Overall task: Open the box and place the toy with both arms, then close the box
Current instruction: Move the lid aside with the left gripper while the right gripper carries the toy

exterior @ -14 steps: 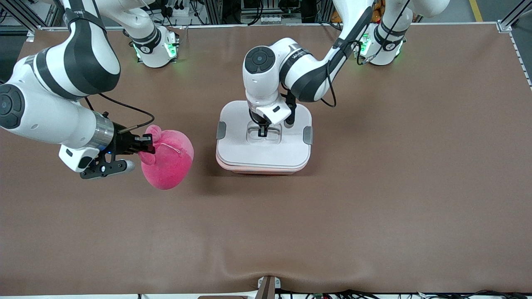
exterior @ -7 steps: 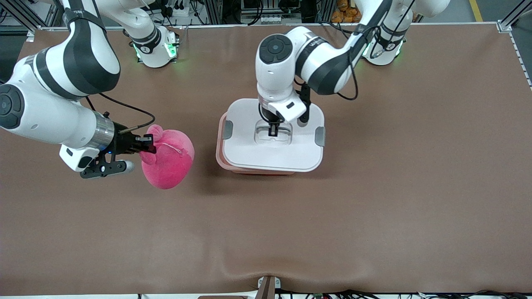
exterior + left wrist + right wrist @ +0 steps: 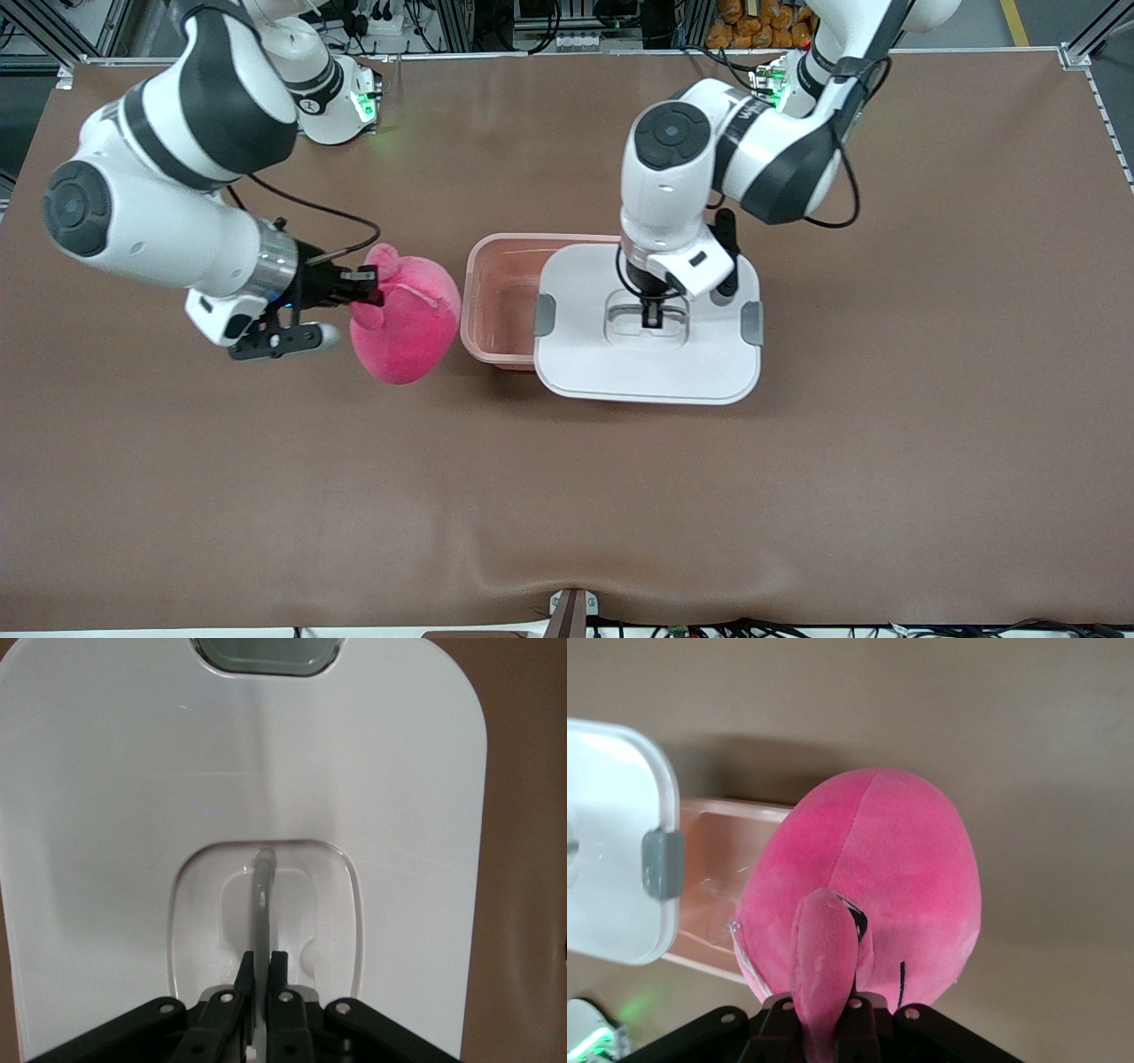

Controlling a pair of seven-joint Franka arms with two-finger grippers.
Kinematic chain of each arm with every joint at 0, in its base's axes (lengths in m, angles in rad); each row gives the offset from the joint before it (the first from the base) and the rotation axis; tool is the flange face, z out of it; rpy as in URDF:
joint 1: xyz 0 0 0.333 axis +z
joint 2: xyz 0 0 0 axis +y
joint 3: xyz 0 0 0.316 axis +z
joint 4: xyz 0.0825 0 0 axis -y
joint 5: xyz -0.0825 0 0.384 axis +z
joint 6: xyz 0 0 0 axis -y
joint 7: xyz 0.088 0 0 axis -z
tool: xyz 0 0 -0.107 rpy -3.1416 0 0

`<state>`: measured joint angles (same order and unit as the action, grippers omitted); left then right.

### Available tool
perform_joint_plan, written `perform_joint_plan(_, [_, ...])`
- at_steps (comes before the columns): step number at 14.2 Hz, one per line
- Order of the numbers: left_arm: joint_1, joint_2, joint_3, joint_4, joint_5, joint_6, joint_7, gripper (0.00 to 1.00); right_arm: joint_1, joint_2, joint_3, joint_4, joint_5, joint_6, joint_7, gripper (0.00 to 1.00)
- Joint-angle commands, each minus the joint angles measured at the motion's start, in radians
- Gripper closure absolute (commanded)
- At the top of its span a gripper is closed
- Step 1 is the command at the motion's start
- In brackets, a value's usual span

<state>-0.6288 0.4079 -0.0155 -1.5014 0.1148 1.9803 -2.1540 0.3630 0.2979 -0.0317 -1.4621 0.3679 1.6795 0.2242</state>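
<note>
No legible writing – left gripper (image 3: 653, 316) clamps lid (image 3: 651, 368) handle; right gripper (image 3: 365, 290) pinches toy (image 3: 407, 332) ear beside box (image 3: 498, 297).

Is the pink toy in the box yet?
Not yet. The lid is already off, carried by the left gripper by its handle and still covering part of the box. The right gripper holds the toy by an ear, beside the box. Left: toy in, lid back on.

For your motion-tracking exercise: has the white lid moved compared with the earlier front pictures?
Yes. The lid, held by the left hand, has slid off the box toward the left arm's end of the table, uncovering part of the box's inside.
</note>
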Motion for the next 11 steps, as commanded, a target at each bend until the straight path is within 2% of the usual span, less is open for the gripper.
perform_joint_plan(1, [0.063, -0.066, -0.011, -0.057, 0.009, 0.009, 0.081, 1.0, 0.082, 0.004, -0.008, 0.019, 0.028, -0.007, 0.104, 1.0])
perform_joint_plan(5, [0.145, -0.129, -0.014, -0.111, -0.018, 0.014, 0.196, 1.0, 0.168, 0.056, -0.01, 0.019, 0.014, 0.006, 0.096, 1.0])
perform_joint_plan(11, [0.228, -0.156, -0.014, -0.118, -0.082, 0.014, 0.321, 1.0, 0.2, 0.109, -0.01, 0.02, 0.013, 0.068, 0.102, 1.0])
